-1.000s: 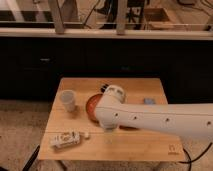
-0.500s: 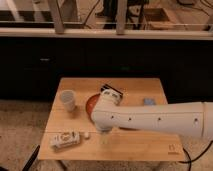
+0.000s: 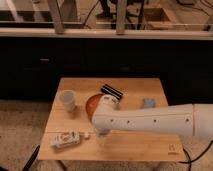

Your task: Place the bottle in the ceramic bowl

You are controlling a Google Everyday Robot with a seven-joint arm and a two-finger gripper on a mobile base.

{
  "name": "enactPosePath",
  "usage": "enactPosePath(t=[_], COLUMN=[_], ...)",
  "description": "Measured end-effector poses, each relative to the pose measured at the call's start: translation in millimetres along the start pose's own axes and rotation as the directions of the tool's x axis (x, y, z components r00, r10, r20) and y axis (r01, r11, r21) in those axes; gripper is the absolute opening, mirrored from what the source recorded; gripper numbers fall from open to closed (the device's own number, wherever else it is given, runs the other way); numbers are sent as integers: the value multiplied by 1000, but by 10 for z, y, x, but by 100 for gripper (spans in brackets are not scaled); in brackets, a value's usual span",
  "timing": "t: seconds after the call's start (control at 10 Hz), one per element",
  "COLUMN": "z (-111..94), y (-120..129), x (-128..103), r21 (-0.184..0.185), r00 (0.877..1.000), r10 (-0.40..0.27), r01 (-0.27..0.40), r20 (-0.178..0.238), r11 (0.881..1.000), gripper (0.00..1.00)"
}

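**Ana:** How far along is it?

**Ben:** Hardly begun, I'd say. The bottle (image 3: 66,141) is not in the bowl and not held. Grasping it, lifting it, carrying it back and letting go are all left to do.

**Ana:** Where is it, and how does it look?

**Ben:** It lies on its side near the front left edge of the tabletop (image 3: 140,146). It is cream-white with a dark-printed label. The small white bit at its right end is probably the cap, though it is hard to make out.

**Ana:** And the gripper?

**Ben:** The gripper (image 3: 102,136) hangs low over the tabletop, just right of the bottle, under the thick white arm (image 3: 150,120) reaching in from the right. It carries nothing I can see. Whether it is wide or narrow, I cannot tell.

**Ana:** Behind that?

**Ben:** The orange-red bowl (image 3: 90,104) sits mid-tabletop, its right side hidden by the arm. A white cup (image 3: 68,99) stands to its left. Farther back lie a black ridged object (image 3: 112,92) and, off to the right, a small bluish thing (image 3: 148,103).
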Motion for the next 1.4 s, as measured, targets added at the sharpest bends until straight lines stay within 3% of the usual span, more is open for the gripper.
enactPosePath(t=[0.4,0.7,1.4], z=[184,443,685], y=[24,77,106], x=[-20,-59,-120], r21=[-8,-16,-27], r00=[1000,999,997], r10=[12,16,13], r01=[-12,-15,-12], r20=[24,45,74], r11=[1000,1000,1000], gripper=[80,80,78])
